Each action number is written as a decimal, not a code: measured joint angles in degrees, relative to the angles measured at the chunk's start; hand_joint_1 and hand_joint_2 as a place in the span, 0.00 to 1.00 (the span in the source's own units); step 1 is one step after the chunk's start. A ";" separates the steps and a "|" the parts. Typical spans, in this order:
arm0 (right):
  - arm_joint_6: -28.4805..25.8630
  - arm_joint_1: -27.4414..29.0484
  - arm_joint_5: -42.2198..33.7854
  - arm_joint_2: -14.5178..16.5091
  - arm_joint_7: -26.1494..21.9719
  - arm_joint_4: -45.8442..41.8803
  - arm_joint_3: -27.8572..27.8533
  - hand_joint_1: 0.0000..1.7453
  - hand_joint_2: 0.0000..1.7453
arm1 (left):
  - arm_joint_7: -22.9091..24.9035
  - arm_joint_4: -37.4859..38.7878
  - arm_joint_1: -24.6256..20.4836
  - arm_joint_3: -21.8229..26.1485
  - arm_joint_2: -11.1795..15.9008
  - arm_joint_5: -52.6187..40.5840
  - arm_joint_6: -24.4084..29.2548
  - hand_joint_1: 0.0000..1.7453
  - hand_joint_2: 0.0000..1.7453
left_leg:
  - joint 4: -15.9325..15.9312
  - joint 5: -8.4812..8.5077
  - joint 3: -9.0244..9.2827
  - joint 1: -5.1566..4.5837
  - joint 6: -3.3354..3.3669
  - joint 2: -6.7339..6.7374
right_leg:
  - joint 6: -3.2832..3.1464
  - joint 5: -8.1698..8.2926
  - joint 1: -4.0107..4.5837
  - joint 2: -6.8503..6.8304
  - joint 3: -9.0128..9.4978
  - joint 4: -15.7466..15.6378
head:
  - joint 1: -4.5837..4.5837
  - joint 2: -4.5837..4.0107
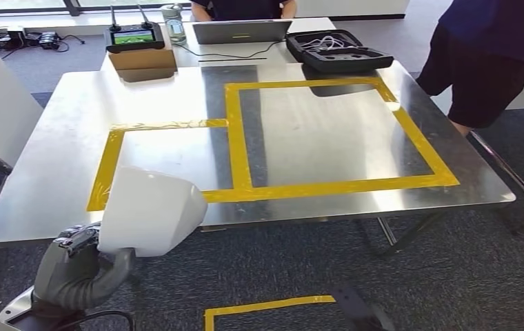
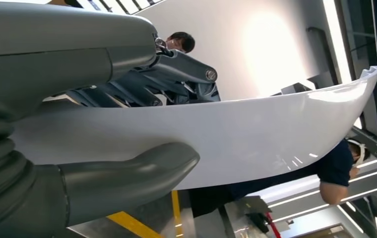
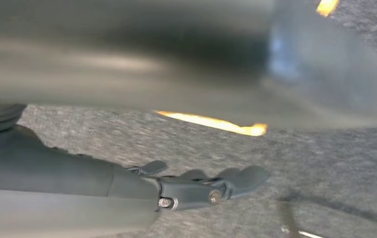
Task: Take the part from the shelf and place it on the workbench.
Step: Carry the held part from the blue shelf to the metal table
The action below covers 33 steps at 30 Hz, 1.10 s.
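Observation:
A white curved plastic part (image 1: 150,210) hangs at the near left edge of the steel workbench (image 1: 59,152), over the table's front rim. My left hand (image 1: 83,265) grips it from below, thumb (image 2: 127,178) on one face and dark fingers (image 2: 176,74) on the other. In the left wrist view the white part (image 2: 256,134) spans the frame as a glossy shell. My right hand (image 3: 196,188) hangs down over grey carpet, fingers extended and holding nothing.
Yellow tape outlines a small box (image 1: 111,162) and a larger one (image 1: 418,145) on the bench. At the back stand a cardboard box with a controller (image 1: 135,41), a laptop (image 1: 242,31) and a black case (image 1: 338,52). A person (image 1: 487,62) stands at the right corner, another sits behind.

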 joint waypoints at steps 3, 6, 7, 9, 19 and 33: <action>-0.16 0.09 0.13 -0.04 0.01 0.00 -0.04 0.00 0.00 | -0.16 0.03 -0.17 0.00 -0.05 -0.01 -0.02 1.00 1.00 | -0.18 -0.45 0.52 0.09 0.67 0.19 | 0.74 -4.42 -0.15 -0.10 -5.94 10.67 | 0.02 0.00; -0.35 0.35 0.06 -0.07 0.00 0.00 -0.13 0.00 0.00 | -0.20 0.09 -0.21 0.00 -0.10 -0.03 -0.02 1.00 1.00 | -0.12 -1.10 1.25 0.10 0.59 0.17 | 0.98 -2.78 -0.34 -0.13 -9.19 13.73 | 0.02 0.00; -0.46 0.38 0.01 -0.07 -0.01 0.00 -0.19 0.00 0.00 | -0.24 0.09 -0.25 0.00 -0.11 -0.09 -0.02 1.00 1.00 | -0.09 -1.41 1.69 0.13 0.44 0.15 | 0.97 -0.23 -0.44 -0.17 -8.08 10.47 | 0.02 0.00; -0.68 0.37 -0.09 -0.07 -0.04 0.00 -0.36 0.00 0.00 | -0.31 0.09 -0.43 0.00 -0.13 -0.38 -0.02 1.00 1.00 | 0.07 -2.09 2.35 0.03 -0.10 0.10 | 0.71 3.81 -0.47 -0.33 -4.94 2.69 | 0.02 0.00; -0.91 0.69 -0.02 0.04 -0.05 0.00 -0.52 0.00 0.00 | -0.36 0.04 -0.75 -0.07 -0.13 -1.27 0.02 1.00 1.00 | -0.79 -2.54 3.33 -0.33 -0.95 0.14 | -0.85 4.32 -0.20 -0.22 -3.20 -1.26 | -0.06 0.00; -1.88 1.89 -0.45 0.36 -0.82 0.00 -0.83 0.00 0.00 | -0.53 -0.02 -0.58 -0.03 -0.06 -0.54 0.97 1.00 1.00 | -4.13 -1.36 5.54 0.53 -0.04 0.49 | 0.59 0.04 -0.49 -0.23 -6.81 6.87 | -0.02 0.00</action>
